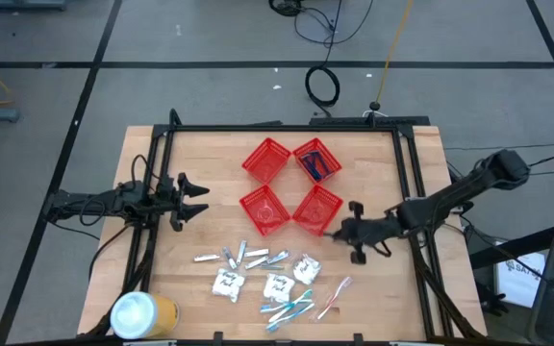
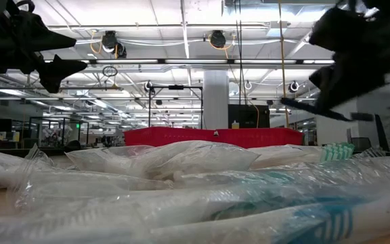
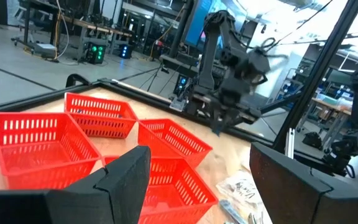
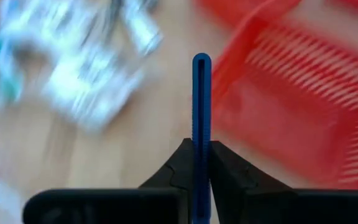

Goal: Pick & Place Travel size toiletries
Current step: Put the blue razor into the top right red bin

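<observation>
The right gripper (image 1: 339, 232) hangs above the table (image 1: 421, 173) just right of the near right basket (image 1: 317, 207), its fingers (image 4: 225, 171) pressed together on a dark blue comb (image 4: 201, 124) that stands straight out between them. In the low view the comb (image 2: 320, 110) shows as a thin dark bar under the raised gripper (image 2: 344, 68).

The left gripper (image 1: 198, 197) waits over the left side of the table, level with the baskets, its fingers (image 3: 129, 177) spread apart and holding nothing.

Four red baskets sit together in the middle of the table. The far right basket (image 1: 316, 160) already holds dark blue combs (image 1: 317, 167); the far left basket (image 1: 265, 159) and the near right basket are beside it.

The rest of the toiletries lie loose on the near part of the table: nail clippers (image 1: 243, 256), white sachets (image 1: 227, 283) and toothbrushes (image 1: 291, 309), with one pink toothbrush (image 1: 335, 296) a little to the right. A yellow can (image 1: 144, 314) stands at the near left corner
</observation>
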`<control>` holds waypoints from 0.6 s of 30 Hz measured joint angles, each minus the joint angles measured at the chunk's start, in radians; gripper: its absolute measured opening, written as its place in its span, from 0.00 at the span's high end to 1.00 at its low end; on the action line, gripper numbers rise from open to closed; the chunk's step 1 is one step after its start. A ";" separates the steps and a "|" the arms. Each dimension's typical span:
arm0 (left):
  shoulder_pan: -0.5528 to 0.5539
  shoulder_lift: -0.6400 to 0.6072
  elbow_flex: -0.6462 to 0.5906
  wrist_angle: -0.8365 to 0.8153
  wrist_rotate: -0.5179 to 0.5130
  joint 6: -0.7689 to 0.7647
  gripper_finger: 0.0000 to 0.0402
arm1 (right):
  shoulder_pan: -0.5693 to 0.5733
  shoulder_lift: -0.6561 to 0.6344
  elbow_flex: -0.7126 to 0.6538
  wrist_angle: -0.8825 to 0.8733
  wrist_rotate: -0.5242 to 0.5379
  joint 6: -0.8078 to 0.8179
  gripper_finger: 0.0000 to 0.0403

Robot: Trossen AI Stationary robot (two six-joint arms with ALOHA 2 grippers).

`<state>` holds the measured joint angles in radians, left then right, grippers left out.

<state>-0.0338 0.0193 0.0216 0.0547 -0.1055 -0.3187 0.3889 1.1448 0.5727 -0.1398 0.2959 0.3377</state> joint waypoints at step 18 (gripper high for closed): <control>0.000 0.000 0.000 0.001 0.000 0.000 0.33 | -0.766 0.002 0.002 0.377 -0.228 -0.208 0.94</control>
<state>-0.0341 0.0196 0.0216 0.0555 -0.1051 -0.3187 -0.3769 1.1469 0.5751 0.2373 0.0683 0.1299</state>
